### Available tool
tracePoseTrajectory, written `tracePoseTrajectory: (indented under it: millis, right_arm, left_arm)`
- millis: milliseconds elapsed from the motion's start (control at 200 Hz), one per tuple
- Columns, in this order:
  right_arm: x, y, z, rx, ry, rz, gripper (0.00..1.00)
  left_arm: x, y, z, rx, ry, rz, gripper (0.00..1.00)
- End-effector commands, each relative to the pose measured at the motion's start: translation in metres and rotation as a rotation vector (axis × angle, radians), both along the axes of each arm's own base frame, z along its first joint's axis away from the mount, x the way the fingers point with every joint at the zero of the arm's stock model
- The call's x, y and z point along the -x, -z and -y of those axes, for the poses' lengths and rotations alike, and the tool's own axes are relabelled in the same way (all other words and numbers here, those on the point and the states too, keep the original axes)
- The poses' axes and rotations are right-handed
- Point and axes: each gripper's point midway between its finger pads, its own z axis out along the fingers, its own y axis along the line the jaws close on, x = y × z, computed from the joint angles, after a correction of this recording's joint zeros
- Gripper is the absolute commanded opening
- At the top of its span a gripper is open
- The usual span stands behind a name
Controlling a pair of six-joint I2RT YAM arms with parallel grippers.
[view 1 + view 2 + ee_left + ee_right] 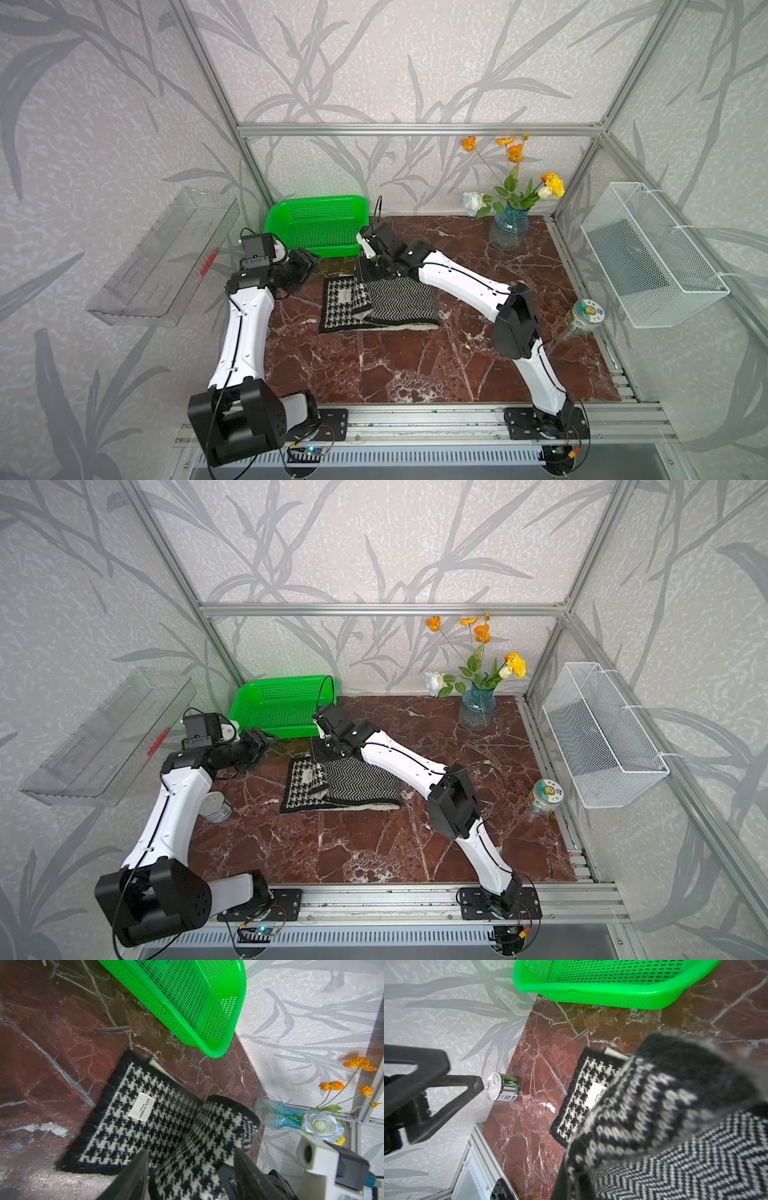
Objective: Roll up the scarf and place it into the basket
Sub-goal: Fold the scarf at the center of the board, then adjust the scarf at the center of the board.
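Note:
The scarf (399,299) (361,785) lies mid-table: houndstooth face with a white label on the left, herringbone on the right, and a short rolled fold between them (218,1126). My right gripper (368,266) (328,746) is at the far end of that fold, shut on the scarf. In the right wrist view the raised fold (675,1105) covers the jaws. My left gripper (309,259) (266,739) (191,1152) hangs open left of the scarf, apart from it, near the green basket's front corner. The basket (316,202) (286,681) (239,1001) (591,991) stands empty at the back left.
A blue glass vase of flowers (509,228) stands at the back right. One tin can (584,318) is at the right edge, another (216,806) (503,1089) by the left arm. A clear tray (166,257) and a white wire basket (652,253) hang on the side walls.

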Motion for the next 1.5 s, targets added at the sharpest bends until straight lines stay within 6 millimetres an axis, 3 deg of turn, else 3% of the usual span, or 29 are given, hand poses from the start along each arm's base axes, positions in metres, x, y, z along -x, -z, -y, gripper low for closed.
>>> tracePoseTrajectory:
  millis: [0,100,275,430,510,635,730,780,930,1035,1220,1360,1495]
  right_arm:
    - [0.006,0.012,-0.011,0.012,-0.022,-0.034,0.00]
    - [0.005,0.027,-0.018,0.024,-0.034,-0.057,0.04]
    - [0.003,0.045,-0.025,0.047,-0.058,-0.071,0.34]
    - [-0.006,0.034,-0.013,0.081,-0.054,-0.017,0.65]
    - [-0.013,0.025,0.009,0.137,-0.036,0.010,0.76]
    - [-0.026,0.024,0.062,0.262,0.015,0.047,0.84]
    - [-0.034,0.027,0.110,0.295,0.091,0.060,0.93]
    - [-0.038,0.028,0.136,0.268,0.137,0.054,1.00]
    - [-0.045,0.045,0.217,0.253,0.269,0.031,0.99]
    - [-0.043,0.064,0.247,0.269,0.295,-0.006,0.99]
    - [-0.042,0.102,0.247,0.304,0.260,-0.077,0.99]
    - [-0.046,0.125,0.240,0.301,0.248,-0.131,0.99]
    - [-0.048,0.139,0.235,0.293,0.243,-0.150,0.99]
  left_arm:
    - [0.008,-0.002,0.002,0.004,0.026,0.011,0.64]
    - [0.009,0.000,0.000,0.001,0.026,0.008,0.64]
    - [0.011,0.004,0.000,-0.002,0.026,0.003,0.64]
    - [0.013,0.003,-0.001,-0.012,0.022,0.006,0.64]
    - [0.015,0.004,-0.002,-0.022,0.017,0.006,0.64]
    - [0.019,0.015,0.002,-0.026,0.019,-0.011,0.66]
    - [0.017,0.024,0.010,-0.014,0.028,-0.005,0.98]
    - [0.013,0.028,0.018,-0.009,0.044,0.003,1.00]
    - [-0.005,0.035,0.059,-0.012,0.137,0.019,1.00]
    - [-0.020,0.048,0.084,0.039,0.172,-0.005,1.00]
    - [-0.037,0.100,0.092,0.075,0.143,-0.107,1.00]
    - [-0.029,0.144,0.075,-0.008,0.096,-0.219,1.00]
    - [-0.019,0.161,0.056,-0.069,0.034,-0.259,1.00]
